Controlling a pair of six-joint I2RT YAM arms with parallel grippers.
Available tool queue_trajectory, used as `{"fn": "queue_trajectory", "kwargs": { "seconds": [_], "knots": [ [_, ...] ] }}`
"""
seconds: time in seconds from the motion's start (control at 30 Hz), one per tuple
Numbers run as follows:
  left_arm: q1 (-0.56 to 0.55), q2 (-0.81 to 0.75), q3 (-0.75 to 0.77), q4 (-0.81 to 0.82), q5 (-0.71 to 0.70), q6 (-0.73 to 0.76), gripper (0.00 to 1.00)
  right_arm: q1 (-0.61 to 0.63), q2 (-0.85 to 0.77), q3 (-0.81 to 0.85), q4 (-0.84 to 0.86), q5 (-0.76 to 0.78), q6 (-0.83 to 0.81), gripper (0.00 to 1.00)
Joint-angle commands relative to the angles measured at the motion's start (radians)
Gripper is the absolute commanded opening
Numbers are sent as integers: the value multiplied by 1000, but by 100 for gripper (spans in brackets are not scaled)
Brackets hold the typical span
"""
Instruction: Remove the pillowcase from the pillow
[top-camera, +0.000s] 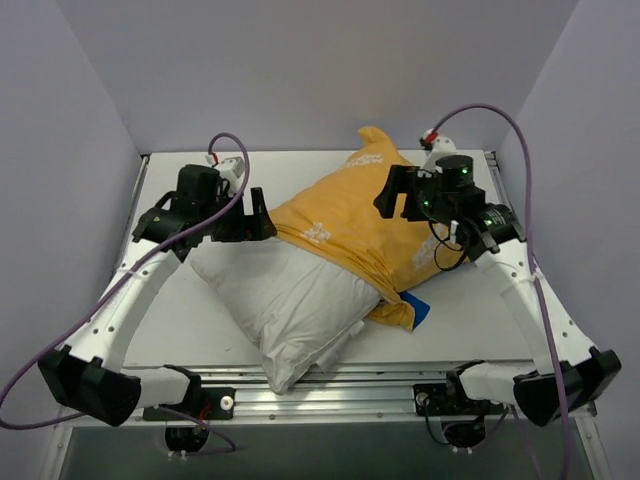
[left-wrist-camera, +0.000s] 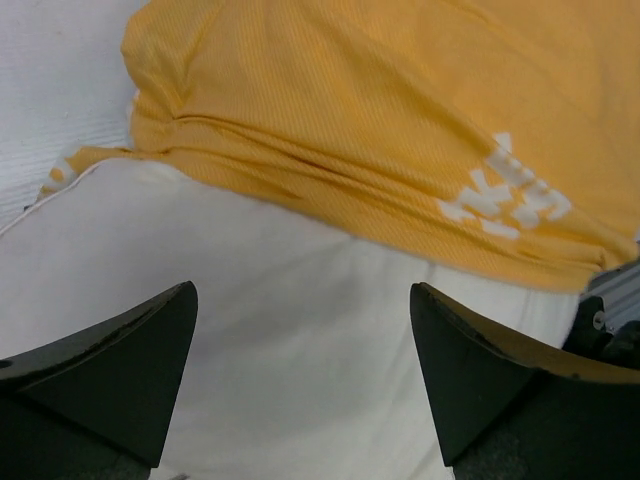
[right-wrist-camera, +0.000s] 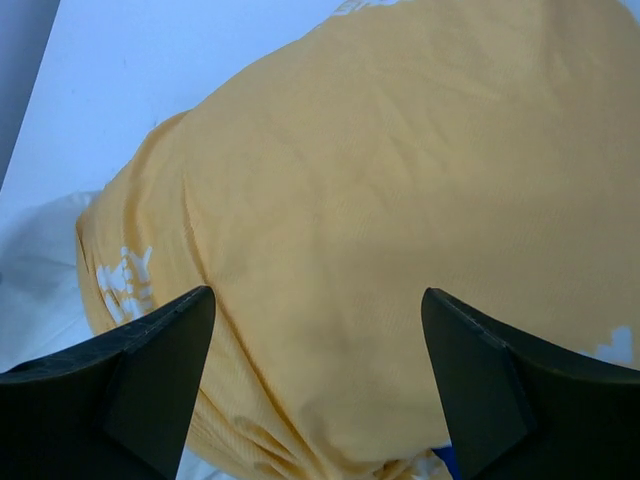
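Pillowcase of yellow-orange printed fabric (top-camera: 350, 225) at frame centre, covering upper end of plump white pillow (top-camera: 285, 300) | left gripper (left-wrist-camera: 302, 290) fingers apart over pillow; right gripper (right-wrist-camera: 317, 291) fingers apart over pillowcase

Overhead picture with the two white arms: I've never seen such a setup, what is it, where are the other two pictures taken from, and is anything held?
Those are two robot arms bolted at the near edge of a white table. The overhead picture comes from a fixed camera above and behind them. The other two come from a camera on each wrist, so the black wedges at the bottom are that arm's own fingers: the left fingers in one, the right fingers in the other. On the table lies a plump plain white pillow, its far half covered by a yellow-orange fabric pillowcase with white lettering. Both pairs of fingers are spread open over the bedding and hold nothing.
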Motion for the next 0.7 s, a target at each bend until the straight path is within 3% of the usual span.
{"fn": "queue_trajectory", "kwargs": {
  "seconds": [0.0,0.13,0.27,0.3,0.4,0.5,0.6,0.67],
  "knots": [
    [-4,98,-41,183,-19,-4,95,103,123,131,28,-12,-90,79],
    [-23,166,-134,217,-62,-69,100,284,272,264,-1,136,-173,79],
    [-38,145,-280,294,-33,-162,65,379,440,374,-67,216,-220,80],
    [-39,122,-323,307,-33,-172,45,392,460,383,-68,218,-225,80],
    [-44,73,-378,320,-36,-184,14,430,529,409,-70,195,-248,80],
    [-46,36,-401,343,-24,-195,3,461,605,428,-79,134,-267,80],
    [-49,25,-433,370,-21,-210,2,473,678,443,-108,115,-280,80],
    [-47,26,-438,366,-21,-213,2,470,712,430,-114,135,-289,75]
  ]
}}
